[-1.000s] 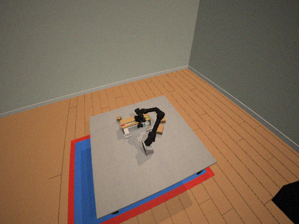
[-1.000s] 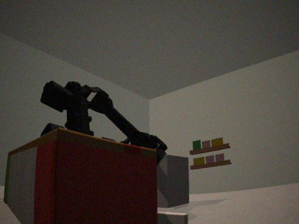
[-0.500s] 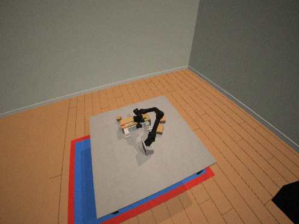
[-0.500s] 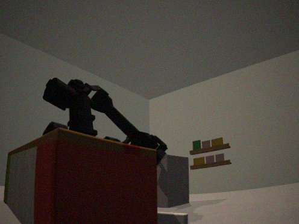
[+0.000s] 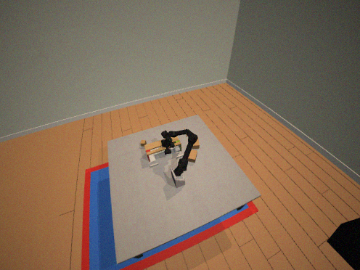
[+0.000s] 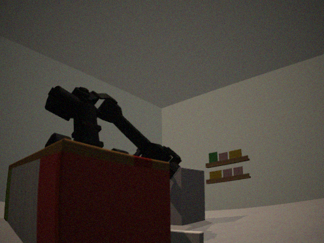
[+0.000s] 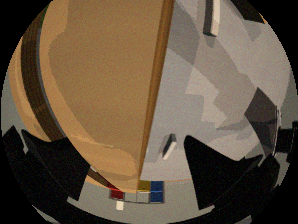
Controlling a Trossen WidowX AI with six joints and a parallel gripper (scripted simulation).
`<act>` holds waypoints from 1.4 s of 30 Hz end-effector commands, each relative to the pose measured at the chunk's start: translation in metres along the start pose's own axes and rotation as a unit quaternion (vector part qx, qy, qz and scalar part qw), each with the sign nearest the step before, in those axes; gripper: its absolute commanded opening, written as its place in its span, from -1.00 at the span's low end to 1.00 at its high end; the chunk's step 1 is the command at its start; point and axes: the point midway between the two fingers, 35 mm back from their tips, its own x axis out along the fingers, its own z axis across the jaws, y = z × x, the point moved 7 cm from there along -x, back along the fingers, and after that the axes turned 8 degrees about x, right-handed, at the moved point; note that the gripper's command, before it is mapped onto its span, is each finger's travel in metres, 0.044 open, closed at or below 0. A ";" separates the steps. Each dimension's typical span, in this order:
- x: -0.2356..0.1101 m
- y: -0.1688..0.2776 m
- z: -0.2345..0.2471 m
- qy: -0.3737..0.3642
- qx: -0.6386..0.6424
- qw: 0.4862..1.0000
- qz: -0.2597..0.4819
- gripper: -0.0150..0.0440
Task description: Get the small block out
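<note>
The box (image 5: 154, 146) (image 6: 114, 196) (image 7: 100, 75) stands on the table (image 5: 181, 218), with a wooden top, a red end and a green end. In the top view the arm crosses its front. The small block cannot be made out in any view; the box's interior is mostly hidden by its top, its walls and the arm. My gripper (image 5: 168, 151) (image 7: 144, 135) is open, with nothing between the fingers. It is above the front edge of the box top, the wooden top on one side and the table on the other in the wrist view. In the exterior view its fingers are hidden behind the box.
A small wooden cube (image 5: 143, 142) lies beyond the red end. Two wooden blocks, one nearer (image 5: 192, 156) and one farther (image 5: 196, 144), lie beyond the green end. White bars (image 5: 154, 165) (image 7: 170, 147) lie in front of the box. The arm's grey base (image 5: 178, 181) stands farther forward.
</note>
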 end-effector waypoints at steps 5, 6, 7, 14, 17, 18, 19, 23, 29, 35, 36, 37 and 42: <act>0.002 0.006 -0.001 0.001 -0.004 1.000 0.001 0.86; 0.002 0.007 -0.001 0.001 -0.004 1.000 0.001 0.86; 0.003 0.008 -0.001 0.001 -0.004 1.000 0.001 0.86; 0.005 0.014 -0.002 0.001 -0.004 1.000 0.001 0.86; 0.006 0.017 -0.003 0.001 -0.004 1.000 0.001 0.86; 0.006 0.018 -0.003 0.001 -0.004 1.000 0.001 0.86; 0.007 0.019 -0.003 0.001 -0.004 1.000 0.001 0.86; 0.008 0.023 -0.004 0.001 -0.004 1.000 0.001 0.86; 0.005 0.014 -0.003 0.001 -0.004 1.000 0.001 0.86; 0.005 0.014 -0.002 0.001 -0.004 1.000 0.001 0.86; 0.005 0.014 -0.002 0.001 -0.004 1.000 0.001 0.86; 0.005 0.014 -0.003 0.001 -0.004 1.000 0.001 0.86; 0.007 0.018 -0.003 0.001 -0.004 1.000 0.001 0.86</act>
